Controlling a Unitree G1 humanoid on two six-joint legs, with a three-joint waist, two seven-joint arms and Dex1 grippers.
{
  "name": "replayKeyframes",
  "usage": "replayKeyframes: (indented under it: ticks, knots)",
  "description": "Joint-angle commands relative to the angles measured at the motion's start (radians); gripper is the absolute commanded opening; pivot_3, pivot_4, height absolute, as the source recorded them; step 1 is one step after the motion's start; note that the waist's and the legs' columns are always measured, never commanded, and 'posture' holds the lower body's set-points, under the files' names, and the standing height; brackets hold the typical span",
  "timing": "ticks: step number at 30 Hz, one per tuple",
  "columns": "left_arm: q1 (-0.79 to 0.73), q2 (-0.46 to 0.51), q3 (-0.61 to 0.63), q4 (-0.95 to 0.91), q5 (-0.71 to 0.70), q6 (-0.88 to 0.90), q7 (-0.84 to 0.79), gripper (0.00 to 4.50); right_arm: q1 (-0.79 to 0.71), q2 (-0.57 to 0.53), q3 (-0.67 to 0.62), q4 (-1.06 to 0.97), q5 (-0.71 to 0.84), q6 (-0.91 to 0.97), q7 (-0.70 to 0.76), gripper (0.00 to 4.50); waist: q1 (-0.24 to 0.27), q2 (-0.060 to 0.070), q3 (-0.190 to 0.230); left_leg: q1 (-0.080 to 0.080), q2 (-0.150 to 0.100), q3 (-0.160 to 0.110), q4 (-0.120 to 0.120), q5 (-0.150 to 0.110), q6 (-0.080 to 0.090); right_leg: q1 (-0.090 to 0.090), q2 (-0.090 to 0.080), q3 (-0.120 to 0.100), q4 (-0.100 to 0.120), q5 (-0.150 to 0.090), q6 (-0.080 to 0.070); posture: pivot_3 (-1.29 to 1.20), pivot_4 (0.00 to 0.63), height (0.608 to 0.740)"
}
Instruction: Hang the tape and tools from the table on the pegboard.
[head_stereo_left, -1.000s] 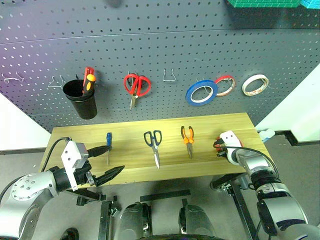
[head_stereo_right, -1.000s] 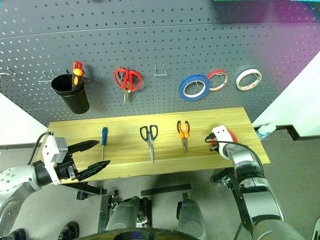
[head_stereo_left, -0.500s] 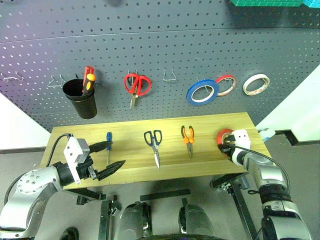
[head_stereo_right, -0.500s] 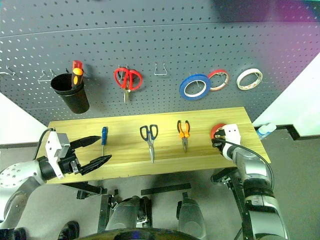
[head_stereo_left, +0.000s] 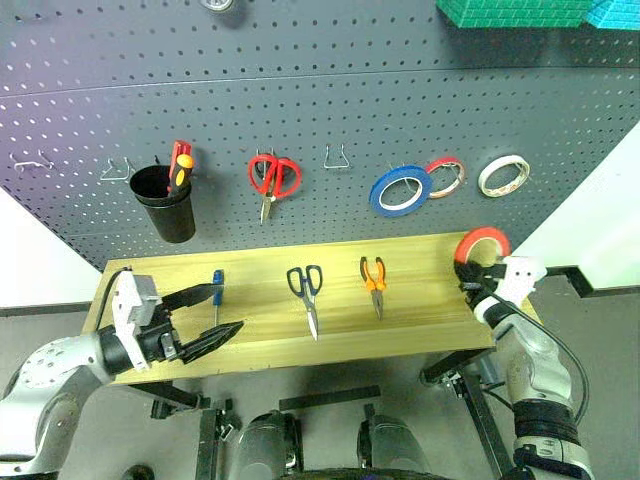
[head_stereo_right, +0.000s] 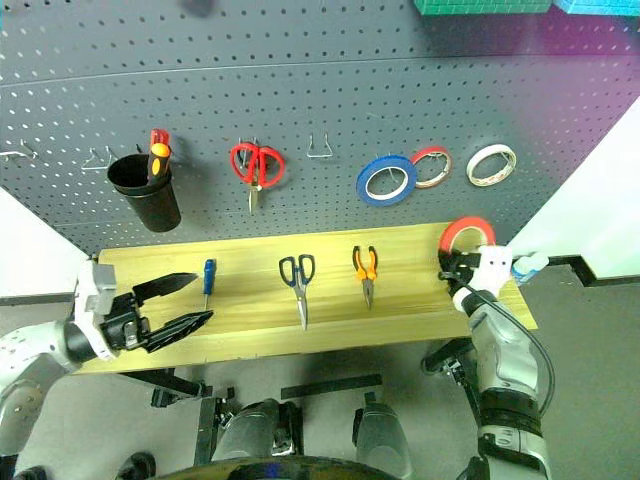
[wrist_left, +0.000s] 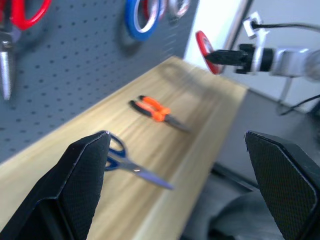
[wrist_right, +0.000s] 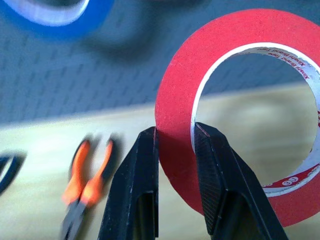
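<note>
- My right gripper (wrist_right: 175, 145) pinches the tape (head_stereo_left: 481, 243): one finger sits outside the orange-red band and the other inside the pale core, so the wall of the roll is clamped between them.
- I hold the roll upright and clear of the table (head_stereo_left: 430, 318), above its right end, just in front of the pegboard (head_stereo_left: 320, 110).
- My left gripper (head_stereo_left: 207, 315) is spread wide with nothing between its fingers, hovering over the front left corner of the table.
- The blue-handled screwdriver (head_stereo_left: 217, 293) lies on the wood just beside my left fingers, its handle toward the board.
- The dark-handled scissors (head_stereo_left: 307, 290) lie near the middle of the table, blades pointing toward the front edge.
- The orange-and-black pliers (head_stereo_left: 375, 280) lie to the right of the scissors, apart from them, nose toward the front edge.
- On the board hang a black cup (head_stereo_left: 167, 203) with a red-and-yellow screwdriver (head_stereo_left: 179, 164) in it, red scissors (head_stereo_left: 272, 178), a blue tape ring (head_stereo_left: 400, 190), a thin red-rimmed ring (head_stereo_left: 446, 175) and a pale ring (head_stereo_left: 503, 174).
- An empty wire hook (head_stereo_left: 337, 158) sits between the red scissors and the blue ring.
</note>
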Motion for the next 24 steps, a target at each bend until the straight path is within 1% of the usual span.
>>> replayKeyframes:
  ticks: [1, 2, 6, 12, 24]
  knots:
    - [0.014, 0.019, 0.072, 0.009, -0.064, 0.008, -0.050, 4.50, -0.014, -0.009, -0.030, -0.025, 0.021, -0.084, 0.000, 0.68, 0.000, 0.001, -0.006, 0.001, 0.000, 0.000, 0.000, 0.000, 0.000, 0.000, 0.000, 0.000, 0.000, 0.000, 0.000, 0.03, 0.000, 0.740]
    - [0.014, 0.019, 0.080, 0.009, -0.078, 0.017, -0.056, 4.50, -0.017, -0.009, -0.033, -0.021, 0.024, -0.091, 0.000, 0.68, -0.001, 0.001, -0.007, 0.002, 0.000, 0.000, 0.000, 0.000, 0.000, 0.002, 0.000, 0.000, 0.000, 0.000, 0.000, 0.03, 0.000, 0.740]
    - [0.006, 0.017, 0.084, 0.032, -0.059, -0.011, -0.071, 4.50, -0.027, -0.012, -0.023, -0.018, 0.018, -0.129, -0.005, 0.68, -0.001, 0.002, -0.012, 0.007, 0.000, 0.000, 0.000, 0.000, 0.000, 0.006, 0.000, 0.000, 0.000, 0.000, 0.000, 0.03, 0.000, 0.740]
    - [-0.005, 0.009, 0.081, 0.069, -0.037, -0.043, -0.090, 4.50, -0.041, -0.007, -0.009, -0.031, 0.016, -0.156, -0.010, 0.68, 0.000, 0.003, -0.019, 0.008, 0.000, 0.000, 0.000, 0.000, 0.000, 0.006, 0.000, 0.001, 0.002, 0.000, 0.000, 0.03, 0.000, 0.740]
    - [-0.036, 0.003, 0.065, 0.126, -0.004, -0.090, -0.117, 4.50, -0.180, -0.018, 0.090, -0.035, -0.018, -0.181, 0.021, 0.68, -0.017, 0.004, -0.024, 0.009, 0.000, 0.000, 0.001, 0.001, -0.001, 0.007, 0.000, 0.002, 0.004, 0.000, 0.000, 0.04, 0.000, 0.740]
